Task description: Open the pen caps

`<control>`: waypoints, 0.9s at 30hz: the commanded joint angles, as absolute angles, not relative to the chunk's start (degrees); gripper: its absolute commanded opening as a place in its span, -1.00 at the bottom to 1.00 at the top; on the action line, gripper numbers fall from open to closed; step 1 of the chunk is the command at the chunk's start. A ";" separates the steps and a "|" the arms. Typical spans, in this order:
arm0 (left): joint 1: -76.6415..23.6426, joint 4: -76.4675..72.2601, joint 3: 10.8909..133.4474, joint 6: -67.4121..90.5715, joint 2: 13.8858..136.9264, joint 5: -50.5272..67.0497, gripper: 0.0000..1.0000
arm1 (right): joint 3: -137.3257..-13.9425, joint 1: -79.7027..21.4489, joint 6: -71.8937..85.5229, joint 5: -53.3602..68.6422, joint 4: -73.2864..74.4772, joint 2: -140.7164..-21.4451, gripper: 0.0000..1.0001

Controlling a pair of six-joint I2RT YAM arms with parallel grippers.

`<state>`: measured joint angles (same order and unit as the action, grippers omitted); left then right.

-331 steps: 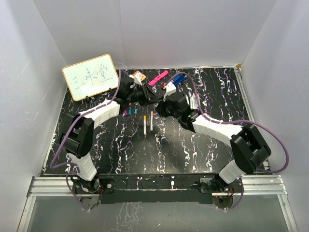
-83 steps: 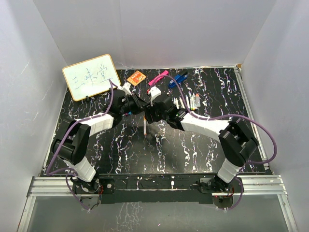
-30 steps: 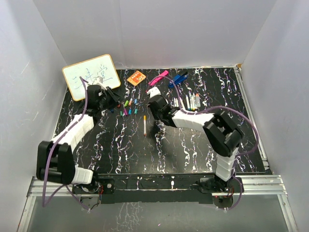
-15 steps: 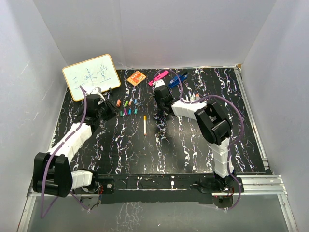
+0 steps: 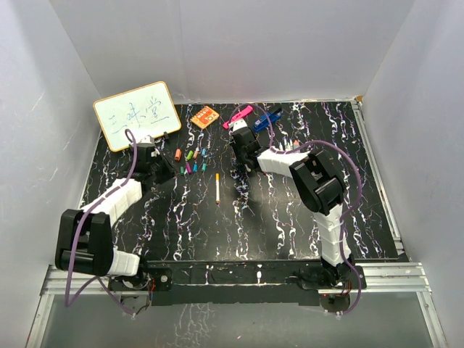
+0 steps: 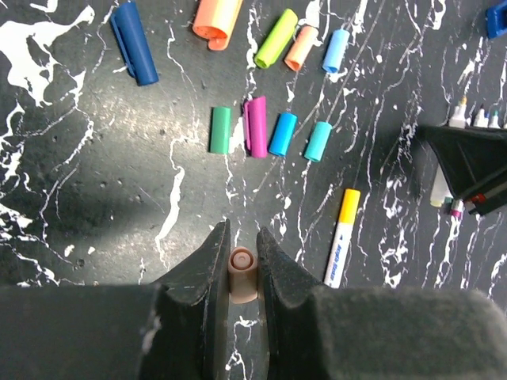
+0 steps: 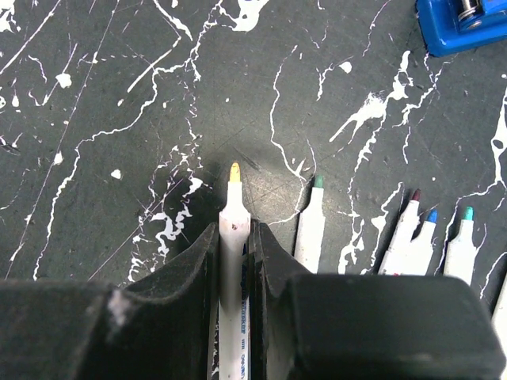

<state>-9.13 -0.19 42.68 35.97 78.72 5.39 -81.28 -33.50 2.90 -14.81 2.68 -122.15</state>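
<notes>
My left gripper [image 6: 242, 252] is shut on a short tan pen cap [image 6: 242, 275], low over the table's left part [image 5: 164, 172]. Ahead of it lie several loose pen caps: blue [image 6: 135, 53], orange [image 6: 218, 14], lime [image 6: 276, 38], green [image 6: 221, 129], magenta [image 6: 255, 127] and teal [image 6: 318, 141]. A capped yellow pen [image 6: 342, 237] lies to the right. My right gripper [image 7: 234, 233] is shut on a white pen [image 7: 234, 214] whose yellow tip is bare. It sits left of a row of uncapped pens [image 7: 310, 229] near the table's back middle [image 5: 243, 145].
A whiteboard [image 5: 136, 114] leans at the back left. An orange card [image 5: 206, 116], a pink highlighter [image 5: 238, 116] and a blue clip tool [image 7: 463, 24] lie along the back. The capped yellow pen [image 5: 217, 188] lies mid-table. White walls close in three sides.
The two grippers, together at mid-table a few seconds ago, have drawn apart: the left went left with the cap, the right went back with the pen. The right has barely moved in the last half second.
</notes>
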 commanded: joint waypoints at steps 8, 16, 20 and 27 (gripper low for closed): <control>-8.15 -2.95 44.20 35.50 86.91 2.19 -1.00 | -82.81 -32.89 3.44 -13.05 0.42 -121.68 -0.03; -8.09 -4.32 46.01 34.73 91.19 0.69 -1.00 | -81.86 -32.96 2.89 -12.75 -0.64 -116.03 0.07; -8.09 -4.74 47.55 34.29 93.22 -0.18 -1.00 | -79.68 -33.23 2.99 -12.24 -0.92 -111.05 0.09; -8.09 -4.82 50.80 33.12 97.43 -0.57 -1.00 | -74.02 -35.98 4.75 -9.77 0.56 -100.84 0.10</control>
